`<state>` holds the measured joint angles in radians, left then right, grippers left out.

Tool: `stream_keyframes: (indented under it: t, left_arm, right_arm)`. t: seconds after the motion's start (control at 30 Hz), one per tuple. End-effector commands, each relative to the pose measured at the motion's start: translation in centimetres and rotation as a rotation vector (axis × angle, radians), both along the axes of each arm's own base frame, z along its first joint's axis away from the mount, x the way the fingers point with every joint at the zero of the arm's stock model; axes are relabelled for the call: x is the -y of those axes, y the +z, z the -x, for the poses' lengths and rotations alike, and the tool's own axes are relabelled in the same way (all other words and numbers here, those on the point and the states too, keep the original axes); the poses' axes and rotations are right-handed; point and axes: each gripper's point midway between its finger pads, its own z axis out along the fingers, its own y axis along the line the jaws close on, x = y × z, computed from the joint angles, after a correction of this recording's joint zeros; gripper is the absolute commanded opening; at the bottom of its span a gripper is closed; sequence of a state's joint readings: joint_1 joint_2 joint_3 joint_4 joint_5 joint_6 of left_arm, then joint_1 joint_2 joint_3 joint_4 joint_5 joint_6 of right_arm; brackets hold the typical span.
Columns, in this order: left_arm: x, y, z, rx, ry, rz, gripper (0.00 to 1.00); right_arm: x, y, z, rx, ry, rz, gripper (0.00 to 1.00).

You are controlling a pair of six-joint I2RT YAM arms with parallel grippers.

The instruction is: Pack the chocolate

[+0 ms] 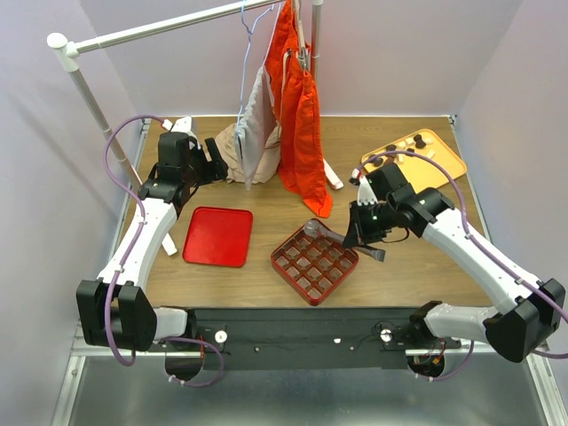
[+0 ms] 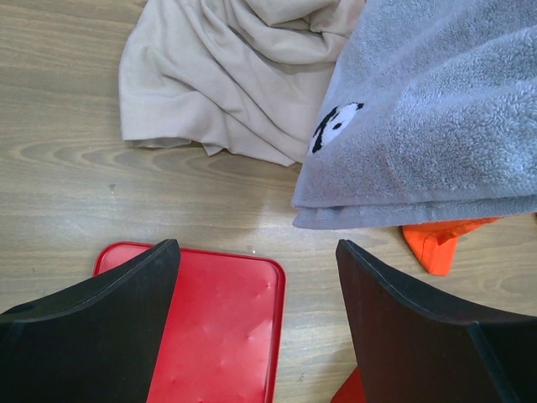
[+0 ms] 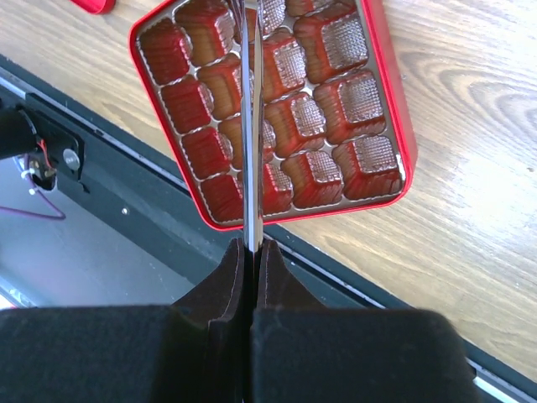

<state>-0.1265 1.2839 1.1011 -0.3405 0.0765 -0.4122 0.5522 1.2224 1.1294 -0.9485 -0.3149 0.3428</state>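
**Top external: tool pinched over an unfilled box, chocolate waiting at 1 o'clock**

Finds the chocolate (image 1: pixel 419 140) on the yellow-orange tray (image 1: pixel 448 169) at 1 o'clock of the table (image 1: pixel 417 266), well apart from the red gridded box (image 1: pixel 292 280) near 6 o'clock. Finds the right gripper (image 1: pixel 353 232) between them, pressed together on a thin metal tool (image 1: pixel 324 232), the pale tip reaching toward 9 o'clock over the box's far corner. Reads as a working grip: lumps far smaller than the fingers, hence probably a tool for scooping or lifting rather than a direct pinch. Cannot tell from here whether the tip carries a piece.

Puts the left gripper (image 1: pixel 213 160) at 10 o'clock, spread wide and pinching nothing, parked beside the beige cloth (image 1: pixel 232 146), likely to keep the packing lane free. Shows the red lid (image 1: pixel 217 235) lying flat toward 9 o'clock of the box, presumably for closing later.

From the right wrist, gains what the overhead lacks: fingers (image 3: pixel 226 294) shut tight on the tool seen edge-on, and moulded cells beneath with no chocolate in any visible one, so packing judged barely begun. Loses the tray entirely.

From the left wrist, gains the grey towel (image 2: pixel 436 109) with its panda mark, a scrap of orange garment (image 2: pixel 436 243) at 3 o'clock, and the lid's corner between the open fingers. Shows only a bit of the box and no chocolate.
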Motion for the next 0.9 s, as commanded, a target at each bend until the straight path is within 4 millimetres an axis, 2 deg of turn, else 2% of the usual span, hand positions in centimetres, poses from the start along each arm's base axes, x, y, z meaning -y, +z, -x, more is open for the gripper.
stream_keyframes:
  t: [0.0, 0.33, 0.47, 0.6, 0.7, 0.87]
  left_arm:
    - [-0.3, 0.2, 0.0, 0.001, 0.019, -0.008, 0.85]
    - [-0.3, -0.1, 0.1, -0.005, 0.021, -0.003, 0.85]
    - [-0.2, -0.1, 0.2, -0.004, 0.02, -0.001, 0.85]
    - [-0.3, -0.2, 0.4, -0.008, 0.023, -0.002, 0.85]
    - [-0.4, -0.3, 0.4, -0.01, 0.022, -0.008, 0.85]
    - [-0.3, -0.4, 0.5, -0.013, 0.021, -0.008, 0.85]
  right_arm:
    - [-0.1, -0.4, 0.5, -0.004, 0.025, 0.012, 0.03]
    - [-0.8, -2.0, 1.7, -0.048, 0.078, 0.023, 0.06]
    - [-1.0, -1.9, 1.3, -0.041, 0.074, 0.027, 0.16]
    - [-1.2, -1.9, 1.1, -0.034, 0.065, 0.024, 0.36]
    - [-1.3, -1.8, 1.0, -0.034, 0.06, 0.023, 0.42]
    - [-1.4, -1.4, 0.8, -0.019, 0.054, 0.019, 0.44]
